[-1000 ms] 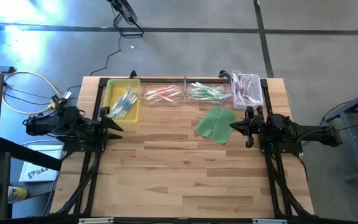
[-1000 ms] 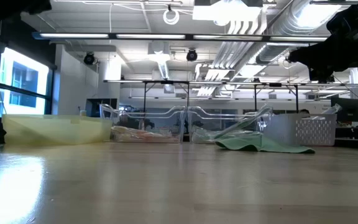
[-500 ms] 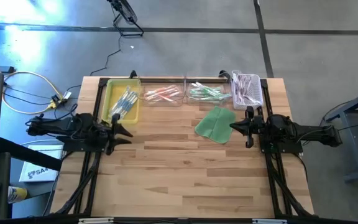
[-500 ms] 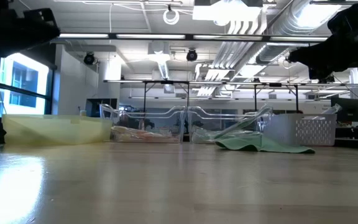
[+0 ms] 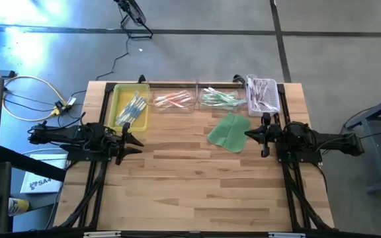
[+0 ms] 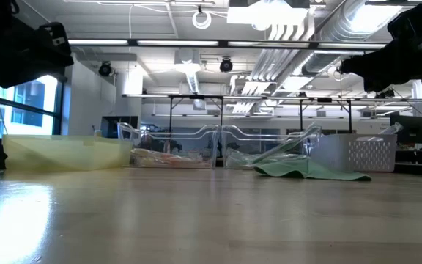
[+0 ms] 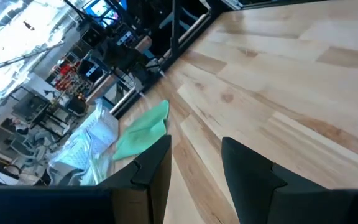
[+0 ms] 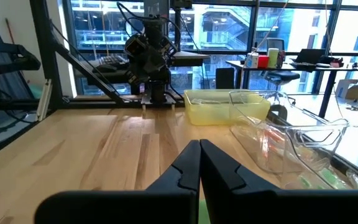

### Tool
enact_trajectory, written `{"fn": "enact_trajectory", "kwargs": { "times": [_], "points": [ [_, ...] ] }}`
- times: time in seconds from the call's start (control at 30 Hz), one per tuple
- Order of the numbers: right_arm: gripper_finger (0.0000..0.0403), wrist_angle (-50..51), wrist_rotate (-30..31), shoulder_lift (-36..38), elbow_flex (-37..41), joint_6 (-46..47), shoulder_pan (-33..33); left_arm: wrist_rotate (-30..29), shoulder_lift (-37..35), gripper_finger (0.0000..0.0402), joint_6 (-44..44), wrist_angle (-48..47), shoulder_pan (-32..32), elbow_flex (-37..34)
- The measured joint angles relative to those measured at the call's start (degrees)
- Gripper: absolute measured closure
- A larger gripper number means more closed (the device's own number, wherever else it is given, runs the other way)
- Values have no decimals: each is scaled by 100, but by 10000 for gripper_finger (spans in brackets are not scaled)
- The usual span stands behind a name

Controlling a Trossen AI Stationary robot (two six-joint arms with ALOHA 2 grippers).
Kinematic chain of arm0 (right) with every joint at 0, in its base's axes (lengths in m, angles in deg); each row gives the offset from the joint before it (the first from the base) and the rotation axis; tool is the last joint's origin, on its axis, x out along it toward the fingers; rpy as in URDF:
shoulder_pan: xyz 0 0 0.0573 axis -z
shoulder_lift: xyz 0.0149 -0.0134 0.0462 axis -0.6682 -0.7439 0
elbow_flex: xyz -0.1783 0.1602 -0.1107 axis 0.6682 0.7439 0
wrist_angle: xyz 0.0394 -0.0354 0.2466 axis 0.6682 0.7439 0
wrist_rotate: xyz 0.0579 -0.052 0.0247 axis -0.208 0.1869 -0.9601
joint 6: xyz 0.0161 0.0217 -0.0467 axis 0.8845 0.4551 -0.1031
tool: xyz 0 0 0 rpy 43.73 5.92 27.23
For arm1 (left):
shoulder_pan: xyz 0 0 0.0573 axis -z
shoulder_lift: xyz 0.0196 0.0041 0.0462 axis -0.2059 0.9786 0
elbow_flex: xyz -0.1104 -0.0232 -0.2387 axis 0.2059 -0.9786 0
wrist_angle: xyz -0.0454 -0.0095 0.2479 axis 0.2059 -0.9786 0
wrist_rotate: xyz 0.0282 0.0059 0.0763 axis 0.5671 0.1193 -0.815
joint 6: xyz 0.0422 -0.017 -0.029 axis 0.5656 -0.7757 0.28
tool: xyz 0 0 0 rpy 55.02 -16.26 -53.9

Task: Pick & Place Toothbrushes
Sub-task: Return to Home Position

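- left pincer (image 5: 136,139) released, empty, over the pale wooden surface (image 5: 190,178) beside the yellow plastic bin (image 5: 115,104);
- right pincer (image 5: 249,134) clenched, empty, beside the flat green cloth (image 5: 229,131);
- thin wrapped toothbrushes (image 5: 132,110) lie inside that bin.

left hand (image 5: 135,138) turned inward, away from bin (image 5: 129,88)

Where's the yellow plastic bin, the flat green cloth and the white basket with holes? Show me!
Yellow plastic bin (image 6: 64,155): low view, on its front wall.
Flat green cloth (image 5: 229,132): high view, on its middle.
White basket with holes (image 6: 363,155): low view, on its latticed side wall.
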Motion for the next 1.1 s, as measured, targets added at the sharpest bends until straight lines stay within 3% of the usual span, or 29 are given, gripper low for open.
{"fn": "enact_trajectory", "kwargs": {
  "times": [1.1],
  "points": [
    [401,-42,-7,0,0,1,1,-14,0,265,-2,-122,0,0]
  ]
}}
